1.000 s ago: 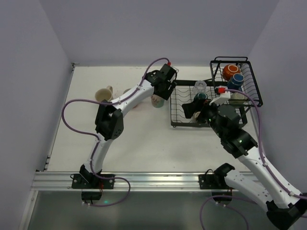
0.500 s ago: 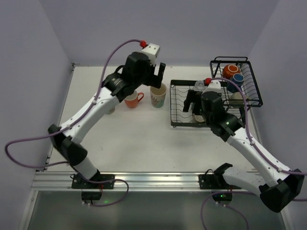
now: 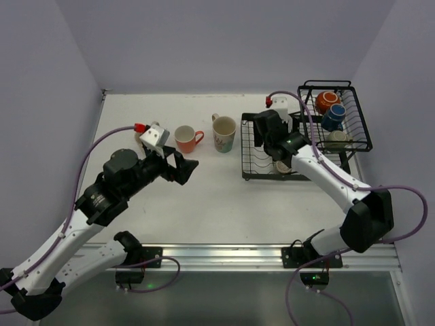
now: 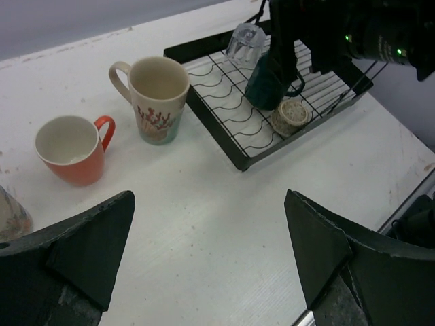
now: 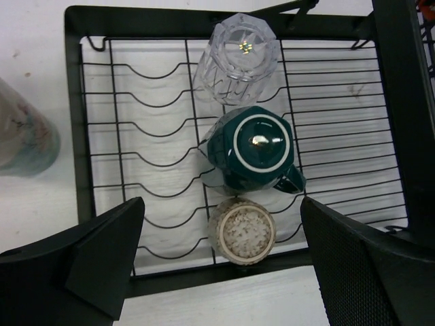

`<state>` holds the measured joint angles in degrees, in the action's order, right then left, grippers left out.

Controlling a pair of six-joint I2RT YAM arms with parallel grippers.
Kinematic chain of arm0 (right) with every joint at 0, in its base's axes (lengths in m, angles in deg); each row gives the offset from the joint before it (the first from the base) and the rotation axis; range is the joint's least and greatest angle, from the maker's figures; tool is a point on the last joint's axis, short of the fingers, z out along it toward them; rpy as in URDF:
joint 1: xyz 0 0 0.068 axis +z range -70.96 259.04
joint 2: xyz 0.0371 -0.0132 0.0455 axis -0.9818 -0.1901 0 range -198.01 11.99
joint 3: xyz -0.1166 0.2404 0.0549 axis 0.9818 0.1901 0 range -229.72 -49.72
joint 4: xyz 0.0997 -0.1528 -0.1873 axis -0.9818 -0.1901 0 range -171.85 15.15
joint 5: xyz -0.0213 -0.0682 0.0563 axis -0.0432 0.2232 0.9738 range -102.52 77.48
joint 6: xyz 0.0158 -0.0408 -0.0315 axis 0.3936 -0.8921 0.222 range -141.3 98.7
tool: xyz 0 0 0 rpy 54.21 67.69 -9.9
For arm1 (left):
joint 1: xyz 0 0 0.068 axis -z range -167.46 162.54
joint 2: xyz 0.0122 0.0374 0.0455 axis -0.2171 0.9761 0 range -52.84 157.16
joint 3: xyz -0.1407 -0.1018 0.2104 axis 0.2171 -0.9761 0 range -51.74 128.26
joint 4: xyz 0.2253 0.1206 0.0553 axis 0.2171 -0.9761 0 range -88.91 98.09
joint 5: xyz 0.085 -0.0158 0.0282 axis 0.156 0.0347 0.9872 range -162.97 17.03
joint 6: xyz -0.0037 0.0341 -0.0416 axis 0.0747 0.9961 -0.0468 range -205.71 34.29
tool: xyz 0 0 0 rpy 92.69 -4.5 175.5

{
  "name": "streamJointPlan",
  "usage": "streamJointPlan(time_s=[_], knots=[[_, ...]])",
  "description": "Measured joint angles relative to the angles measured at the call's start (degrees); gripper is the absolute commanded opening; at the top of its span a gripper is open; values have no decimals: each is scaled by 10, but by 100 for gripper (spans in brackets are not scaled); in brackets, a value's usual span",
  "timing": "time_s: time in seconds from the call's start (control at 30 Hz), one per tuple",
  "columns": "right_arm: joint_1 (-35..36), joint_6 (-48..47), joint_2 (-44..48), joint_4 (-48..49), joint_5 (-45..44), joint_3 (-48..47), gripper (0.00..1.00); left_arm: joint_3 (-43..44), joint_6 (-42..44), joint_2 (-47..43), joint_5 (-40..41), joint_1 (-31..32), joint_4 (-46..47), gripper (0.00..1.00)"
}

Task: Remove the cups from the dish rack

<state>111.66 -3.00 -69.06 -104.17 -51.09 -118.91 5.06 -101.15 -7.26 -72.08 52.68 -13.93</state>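
right wrist view: right gripper [image 5: 223,224] hangs over the dish rack [image 5: 75,102] tray, jaws wide apart, holding nothing. below it, upside down in a row: clear glass [image 5: 236,58], dark teal cup [image 5: 253,149], beige cup [image 5: 241,231], the last nearest the tray's front rim. left gripper [image 4: 209,204], jaws wide and empty, hangs over the table [image 4: 204,272]. orange cup [image 4: 68,149] and patterned mug [image 4: 160,98] stand upright on the table beside the rack.

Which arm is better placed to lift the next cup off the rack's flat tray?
Right. The right gripper hangs open directly above the tray, with the teal cup, glass and beige cup below it. The left gripper, also open, is over the table, farther off.
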Motion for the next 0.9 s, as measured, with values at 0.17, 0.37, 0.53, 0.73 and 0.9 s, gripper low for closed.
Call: streamJointPlan(time_s=[0.17,0.37,0.53,0.73,0.9], knots=[[-1,-14,-73,-7,-51,-43,99,-74,0,-70,-22,0,5,96],[-13,-7,-136,-18,-87,-71,99,-122,0,-97,-57,0,20,96],[-28,28,-157,-30,-101,-74,99,-133,1,-97,-79,0,32,96],[-39,94,-164,-31,-111,-73,99,-136,2,-93,-90,4,38,96],[-48,142,-164,-9,-110,-56,99,-136,2,-87,-88,25,38,96]])
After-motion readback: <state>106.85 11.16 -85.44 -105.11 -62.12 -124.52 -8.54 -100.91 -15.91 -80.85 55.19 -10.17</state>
